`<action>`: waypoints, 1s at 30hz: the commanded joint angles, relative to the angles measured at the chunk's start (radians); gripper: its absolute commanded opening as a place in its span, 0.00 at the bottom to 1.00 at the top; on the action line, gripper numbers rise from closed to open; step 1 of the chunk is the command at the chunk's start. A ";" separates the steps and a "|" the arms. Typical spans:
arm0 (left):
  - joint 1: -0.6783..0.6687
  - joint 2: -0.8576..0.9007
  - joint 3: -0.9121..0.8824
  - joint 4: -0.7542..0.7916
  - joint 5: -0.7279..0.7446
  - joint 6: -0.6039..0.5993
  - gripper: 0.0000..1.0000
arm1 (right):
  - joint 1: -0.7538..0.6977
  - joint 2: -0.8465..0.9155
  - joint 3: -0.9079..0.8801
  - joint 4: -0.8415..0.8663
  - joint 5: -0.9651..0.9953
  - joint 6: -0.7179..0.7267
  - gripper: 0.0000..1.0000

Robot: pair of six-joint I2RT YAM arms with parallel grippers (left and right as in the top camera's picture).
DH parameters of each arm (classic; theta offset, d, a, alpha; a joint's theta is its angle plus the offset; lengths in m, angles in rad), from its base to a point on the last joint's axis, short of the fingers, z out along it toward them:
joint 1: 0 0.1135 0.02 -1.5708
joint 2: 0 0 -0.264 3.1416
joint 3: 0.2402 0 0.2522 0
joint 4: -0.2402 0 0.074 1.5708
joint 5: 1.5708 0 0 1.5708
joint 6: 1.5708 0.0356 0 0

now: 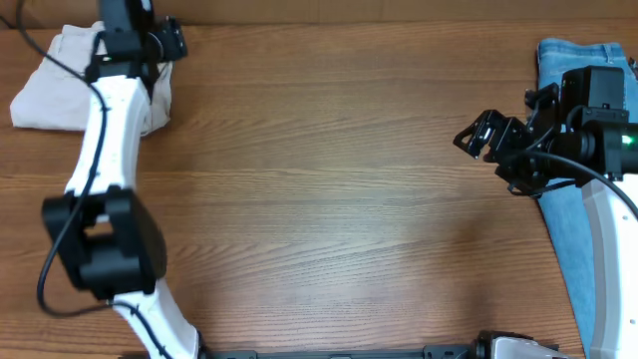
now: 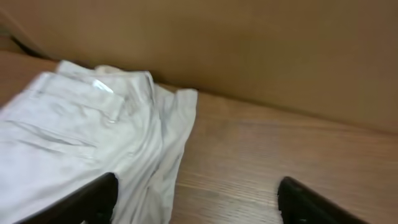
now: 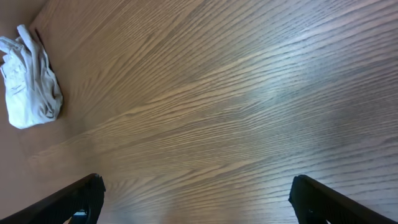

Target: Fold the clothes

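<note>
The beige trousers lie bunched at the table (image 1: 329,199) corner. My left gripper (image 2: 196,193) and right gripper (image 3: 196,193) both gape wide, empty.

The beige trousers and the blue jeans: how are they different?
The beige trousers are pale and sandy; the blue jeans are light-blue denim. The beige trousers are bunched into a small bundle at the far left corner of the table; the blue jeans lie stretched out long along its right edge. Both are legwear resting on the same wooden table.
</note>
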 commanded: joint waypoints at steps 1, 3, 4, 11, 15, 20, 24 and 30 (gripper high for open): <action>0.002 -0.093 0.005 -0.049 0.034 0.008 0.94 | -0.002 -0.008 -0.004 0.025 -0.010 0.038 1.00; 0.002 -0.137 0.005 -0.069 0.066 0.008 1.00 | -0.002 -0.032 -0.003 0.055 -0.021 0.048 1.00; 0.002 -0.161 0.005 -0.077 0.085 0.007 1.00 | -0.002 -0.048 -0.003 0.066 -0.021 0.048 1.00; 0.002 -0.367 0.005 -0.246 0.216 -0.047 1.00 | -0.002 -0.242 -0.003 0.035 0.038 0.043 1.00; 0.002 -0.454 0.005 -0.357 0.229 -0.053 1.00 | -0.002 -0.394 -0.003 -0.066 0.157 0.043 1.00; 0.002 -0.497 0.005 -0.516 0.304 -0.053 1.00 | -0.002 -0.607 -0.003 -0.150 0.213 0.040 1.00; 0.000 -0.487 0.005 -0.621 0.309 -0.053 1.00 | -0.002 -0.785 -0.004 -0.204 0.220 0.041 1.00; 0.000 -0.484 0.004 -0.621 0.309 -0.053 1.00 | -0.003 -0.892 -0.004 -0.235 0.250 0.041 1.00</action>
